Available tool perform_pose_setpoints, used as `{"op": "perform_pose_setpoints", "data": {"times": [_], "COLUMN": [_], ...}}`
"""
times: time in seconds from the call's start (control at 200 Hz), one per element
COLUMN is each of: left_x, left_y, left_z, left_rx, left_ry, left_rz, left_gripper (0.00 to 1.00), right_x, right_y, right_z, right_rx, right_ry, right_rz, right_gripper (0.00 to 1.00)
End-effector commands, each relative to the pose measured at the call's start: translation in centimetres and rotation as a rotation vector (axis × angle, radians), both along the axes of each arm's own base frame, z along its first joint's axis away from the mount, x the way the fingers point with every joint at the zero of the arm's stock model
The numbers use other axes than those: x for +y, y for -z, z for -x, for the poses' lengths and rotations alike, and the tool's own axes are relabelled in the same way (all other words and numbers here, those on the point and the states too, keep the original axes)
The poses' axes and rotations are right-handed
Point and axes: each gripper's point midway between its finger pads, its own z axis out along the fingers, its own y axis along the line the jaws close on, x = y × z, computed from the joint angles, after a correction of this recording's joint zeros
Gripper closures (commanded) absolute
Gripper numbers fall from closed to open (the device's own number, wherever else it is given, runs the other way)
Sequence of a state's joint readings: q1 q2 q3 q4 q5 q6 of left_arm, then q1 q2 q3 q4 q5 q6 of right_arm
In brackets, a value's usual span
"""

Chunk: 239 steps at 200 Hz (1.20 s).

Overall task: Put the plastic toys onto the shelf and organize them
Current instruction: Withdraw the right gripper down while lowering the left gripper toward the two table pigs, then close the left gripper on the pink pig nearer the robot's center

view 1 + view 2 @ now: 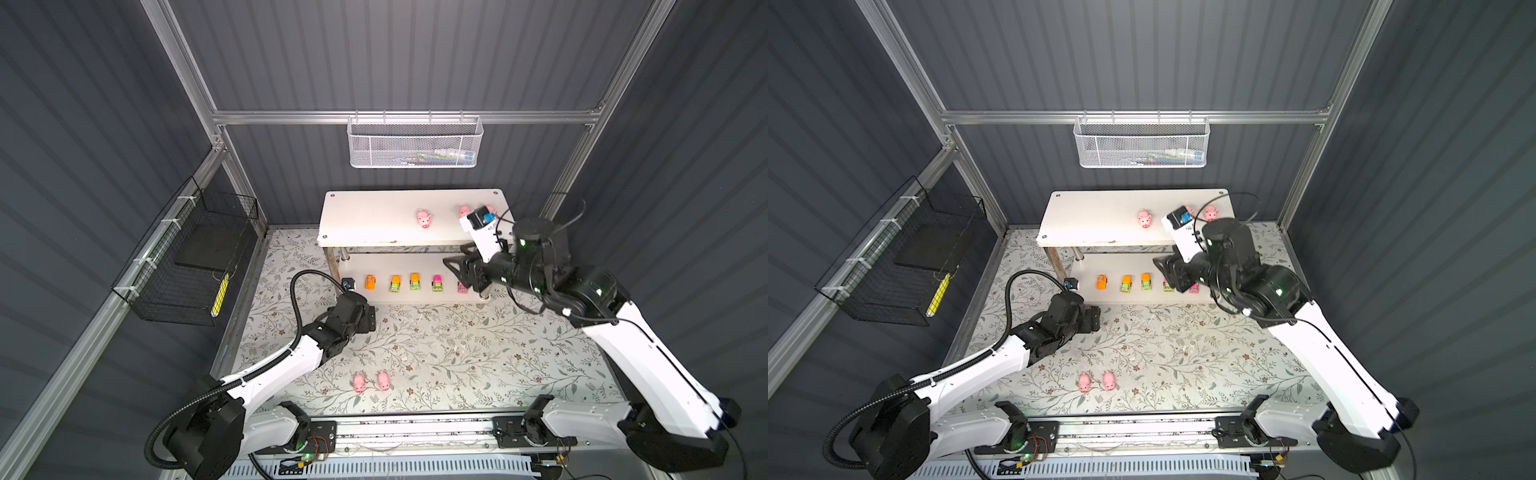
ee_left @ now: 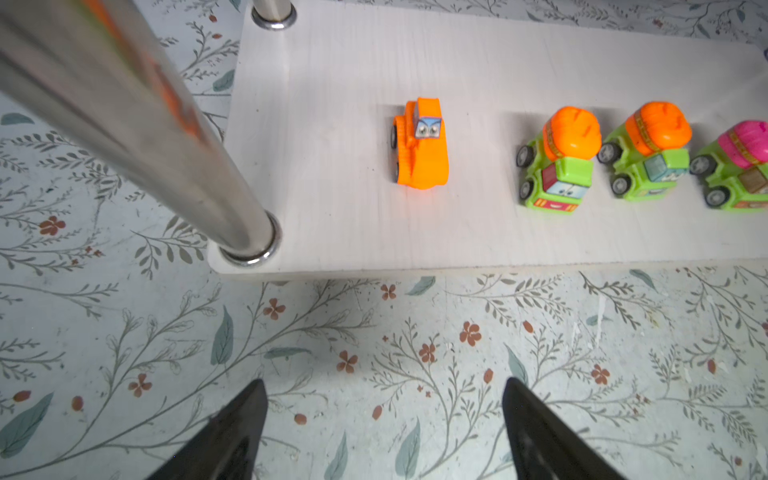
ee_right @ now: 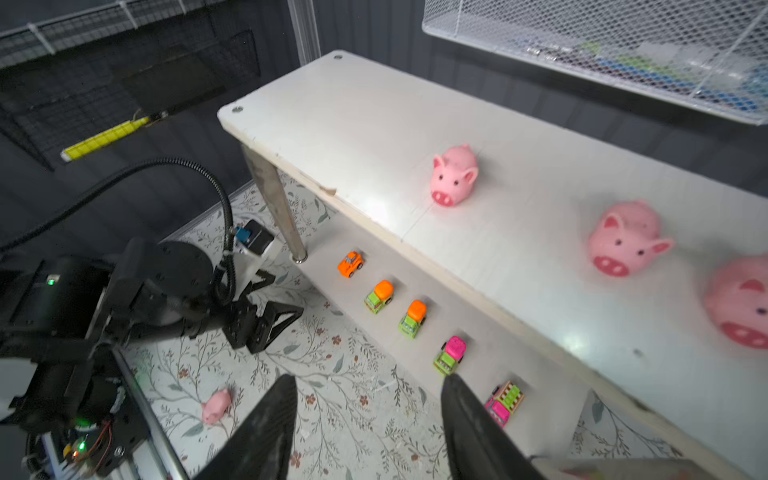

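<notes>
Judging by five toy vehicles [image 1: 415, 281] lined along the lower board of the shelf [image 1: 374, 216] and three pink pigs [image 1: 423, 218] on top, the left gripper [image 2: 384, 382] and right gripper [image 3: 370, 376], both open and empty, should next fetch the two pigs [image 1: 359, 383] near the front edge of the table [image 1: 457, 353].

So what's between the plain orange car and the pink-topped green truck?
Two lime green trucks with orange tops, side by side on the shelf's lower board; the left wrist view shows them clearest.
</notes>
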<state>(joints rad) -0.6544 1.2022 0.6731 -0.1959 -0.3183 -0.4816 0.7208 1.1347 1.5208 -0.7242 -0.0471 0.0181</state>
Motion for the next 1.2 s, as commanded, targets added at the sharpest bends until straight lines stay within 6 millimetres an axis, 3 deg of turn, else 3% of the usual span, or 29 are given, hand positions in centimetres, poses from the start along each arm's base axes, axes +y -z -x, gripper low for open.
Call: {"op": "perform_pose_setpoints", "data": {"times": [0.0, 0.185, 0.36, 0.515, 0.77, 0.981, 1.191], "left_x": [-0.2, 0.4, 1.6, 3.2, 2.4, 1.1, 0.9], "left_y": [1.0, 2.6, 3.8, 4.9, 5.1, 6.4, 7.2], "left_z": [2.6, 6.9, 11.2, 14.2, 16.2, 17.5, 17.4], "left_rx": [0.151, 0.27, 0.365, 0.433, 0.446, 0.457, 0.451], "left_ry": [0.0, -0.019, -0.054, -0.109, -0.076, -0.072, -0.094], "left_rz": [0.061, 0.03, 0.021, 0.046, -0.002, -0.062, -0.094], "left_gripper": [0.12, 0.12, 0.13, 0.18, 0.21, 0.25, 0.31], "right_x": [0.1, 0.1, 1.0, 2.2, 3.9, 4.6, 4.7], "right_y": [1.1, 7.9, 16.3, 20.8, 25.5, 26.7, 28.2], "right_z": [1.8, 4.4, 5.7, 6.0, 5.3, 5.0, 4.9], "right_rx": [-0.026, 0.115, 0.293, 0.356, 0.417, 0.431, 0.45], "right_ry": [-0.057, -0.094, -0.089, -0.088, -0.109, -0.124, -0.122], "right_rz": [-0.067, -0.137, -0.113, -0.098, -0.067, -0.059, -0.033], "right_gripper": [0.43, 0.43, 0.43, 0.43, 0.43, 0.44, 0.44]}}
